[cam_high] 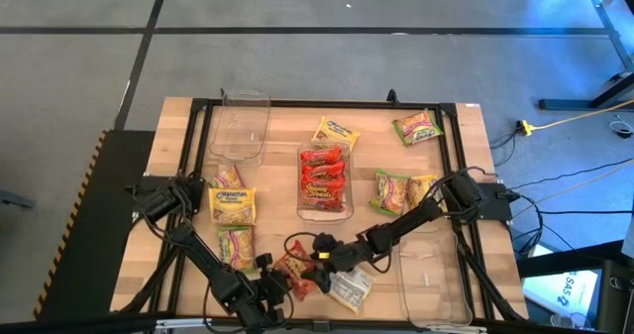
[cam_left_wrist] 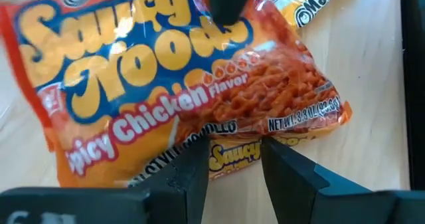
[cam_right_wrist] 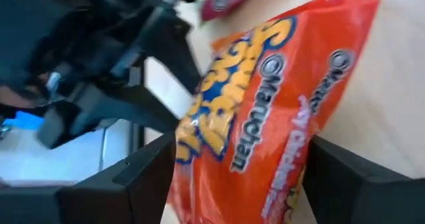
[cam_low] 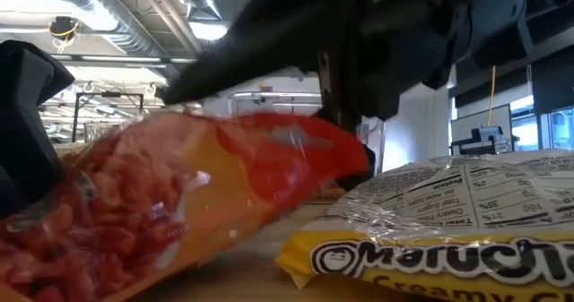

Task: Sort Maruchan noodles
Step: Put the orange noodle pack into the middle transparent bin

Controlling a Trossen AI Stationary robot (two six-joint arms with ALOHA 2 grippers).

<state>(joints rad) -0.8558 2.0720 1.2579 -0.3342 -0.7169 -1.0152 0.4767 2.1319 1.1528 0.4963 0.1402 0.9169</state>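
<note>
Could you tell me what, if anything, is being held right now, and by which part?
The right end effector grips an orange-red Saucy Noodles packet across one end. The left end effector holds nothing.

Orange-red packet [cam_left_wrist: 179,78] with yellow lettering on blue; dark fingers [cam_left_wrist: 292,177].

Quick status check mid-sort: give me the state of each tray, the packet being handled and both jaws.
Middle tray: holds red packets.
Upper-left tray: looks empty.
Lower-right tray: looks empty.
Spicy chicken packet: between the right gripper's fingers, at the table's near edge.
Right gripper: jaws on that packet.
Left gripper: jaws open, just short of the packet.
</note>
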